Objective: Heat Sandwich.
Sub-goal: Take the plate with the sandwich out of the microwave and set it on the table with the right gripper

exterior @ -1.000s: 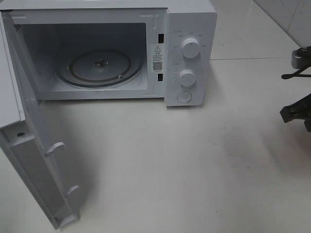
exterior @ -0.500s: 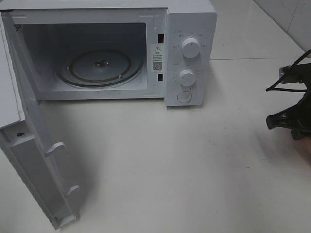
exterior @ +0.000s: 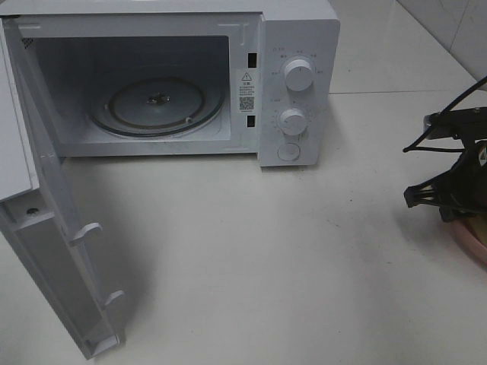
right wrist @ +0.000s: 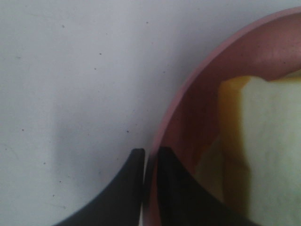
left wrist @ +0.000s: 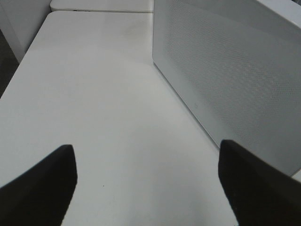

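Right now the key relation: the right gripper [right wrist: 149, 157] straddles the pink plate's [right wrist: 188, 99] rim, 1 dark finger outside on the table, 1 inside the dish, w/ only a thin slit between them and the rim edge running through that slit. Jaws look nearly closed on the rim; can't tell if they're truly pinching or just loosely around it. The sandwich [right wrist: 263, 141] lies on the plate just past the inner finger, toward the plate's middle, so it's carried via the plate, not grabbed directly.

From the high view, the right gripper [exterior: 445, 199] sits at the far right edge of the table [exterior: 266, 251], a sliver of pink plate [exterior: 473, 242] showing under it; just a bit of the sandwich is visible there. Microwave [exterior: 300, 46] stands well apart to the left, door [exterior: 46, 251] swung wide, glass turntable [exterior: 156, 104] bare. So the coming move, I'd judge, is a long leftward carry into the cavity, keeping the plate level.

Left gripper [left wrist: 146, 183]: jaws wide apart, nothing between them, hovering over bare table beside the door's perforated panel [left wrist: 235, 80]. It's nearer the oven, but the right arm is the 1 at the plate.

Materials: plate smooth, glossy, thin raised lip, round. Bread thick, pale yellow-white, soft matte crumb, squarish corner; prob. squashy. Table white, hard, faintly speckled. Microwave white w/ 2 knobs [exterior: 297, 74].
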`<act>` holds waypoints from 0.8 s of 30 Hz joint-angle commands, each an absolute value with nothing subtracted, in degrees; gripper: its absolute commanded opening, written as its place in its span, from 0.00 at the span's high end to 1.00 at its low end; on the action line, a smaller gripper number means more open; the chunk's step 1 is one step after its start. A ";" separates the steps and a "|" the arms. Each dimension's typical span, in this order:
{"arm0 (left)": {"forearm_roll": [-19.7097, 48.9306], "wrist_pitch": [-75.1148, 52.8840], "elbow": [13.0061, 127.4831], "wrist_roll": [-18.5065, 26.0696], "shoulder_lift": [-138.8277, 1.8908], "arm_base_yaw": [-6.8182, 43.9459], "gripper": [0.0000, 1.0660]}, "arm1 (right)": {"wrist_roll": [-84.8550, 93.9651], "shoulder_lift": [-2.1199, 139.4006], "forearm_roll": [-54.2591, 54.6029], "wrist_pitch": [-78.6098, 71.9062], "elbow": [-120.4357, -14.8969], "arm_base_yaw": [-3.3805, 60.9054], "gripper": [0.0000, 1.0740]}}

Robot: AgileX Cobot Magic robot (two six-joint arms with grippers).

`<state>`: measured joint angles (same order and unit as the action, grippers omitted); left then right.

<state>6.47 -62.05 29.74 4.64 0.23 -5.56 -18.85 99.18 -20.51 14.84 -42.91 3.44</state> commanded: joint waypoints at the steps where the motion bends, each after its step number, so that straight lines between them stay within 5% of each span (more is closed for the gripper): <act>1: 6.53 -61.25 29.56 4.35 1.20 -5.67 0.27 | -18.96 99.35 -21.03 14.44 -43.03 3.32 0.76; 7: 6.53 -61.25 29.56 4.35 1.20 -5.67 0.27 | -18.91 99.35 -20.86 14.44 -43.03 3.32 0.55; 24: 6.53 -61.25 29.56 4.35 1.20 -5.67 0.27 | -15.41 94.08 -17.65 14.38 -44.00 3.50 0.53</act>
<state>6.47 -62.05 29.74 4.64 0.23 -5.56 -16.84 95.86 -18.33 14.32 -43.43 3.44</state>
